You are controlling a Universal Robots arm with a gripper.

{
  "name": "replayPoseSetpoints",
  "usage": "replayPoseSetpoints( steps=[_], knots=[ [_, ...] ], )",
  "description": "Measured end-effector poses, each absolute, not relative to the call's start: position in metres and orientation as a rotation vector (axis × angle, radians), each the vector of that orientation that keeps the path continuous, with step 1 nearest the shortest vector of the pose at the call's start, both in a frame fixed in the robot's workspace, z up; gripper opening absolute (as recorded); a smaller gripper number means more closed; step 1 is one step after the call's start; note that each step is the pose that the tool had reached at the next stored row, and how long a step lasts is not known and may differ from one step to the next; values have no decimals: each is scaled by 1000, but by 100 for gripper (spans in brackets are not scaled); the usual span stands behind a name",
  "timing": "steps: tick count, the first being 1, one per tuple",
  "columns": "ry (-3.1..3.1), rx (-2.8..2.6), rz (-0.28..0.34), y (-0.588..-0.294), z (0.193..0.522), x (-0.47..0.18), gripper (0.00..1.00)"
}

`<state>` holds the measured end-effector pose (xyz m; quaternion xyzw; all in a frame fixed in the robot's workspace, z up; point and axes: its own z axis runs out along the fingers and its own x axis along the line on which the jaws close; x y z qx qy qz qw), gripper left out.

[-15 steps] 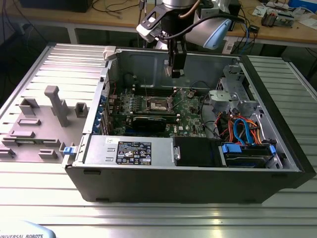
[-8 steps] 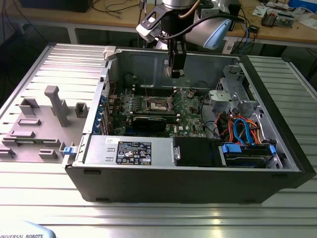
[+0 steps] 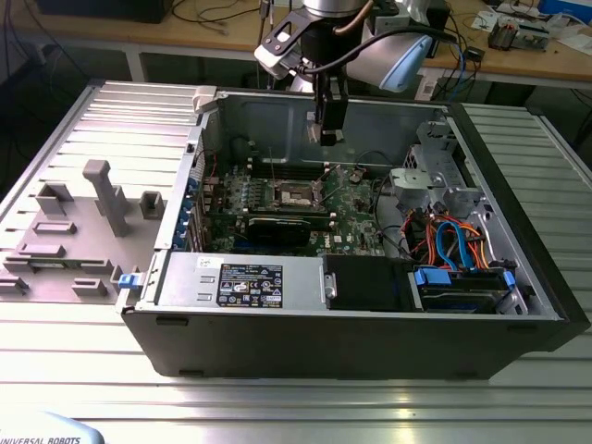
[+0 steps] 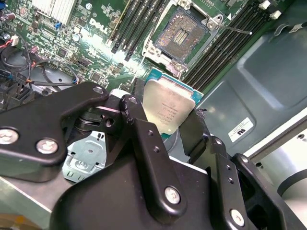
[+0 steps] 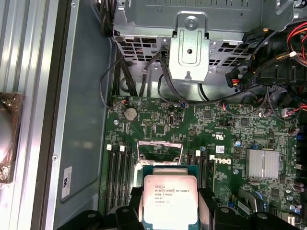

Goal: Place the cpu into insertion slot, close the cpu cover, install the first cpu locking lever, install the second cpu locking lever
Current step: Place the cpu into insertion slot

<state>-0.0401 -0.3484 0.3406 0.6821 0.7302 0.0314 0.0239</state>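
In the exterior view my gripper (image 3: pixel 329 137) hangs inside the open computer case (image 3: pixel 388 125), over the motherboard (image 3: pixel 356 217). A labelled power supply (image 3: pixel 242 280) lines the case's near edge.

In the second wrist view the fingers (image 4: pixel 139 129) clamp the cpu (image 4: pixel 169 111) short of the bare socket (image 4: pixel 181 36), which has memory slots (image 4: pixel 134 24) flanking it.

In the first wrist view the cpu (image 5: pixel 170 200), its lid printed, hovers over the board.

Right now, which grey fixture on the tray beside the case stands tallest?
The T-topped post; the forked block and the small cube flanking it are lower.
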Motion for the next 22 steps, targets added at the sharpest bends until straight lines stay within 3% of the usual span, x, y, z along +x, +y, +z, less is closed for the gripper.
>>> replayPoseSetpoints(
  steps=[22],
  knots=[
    [2210,2166,90,-348,333,-40,54]
  ],
)
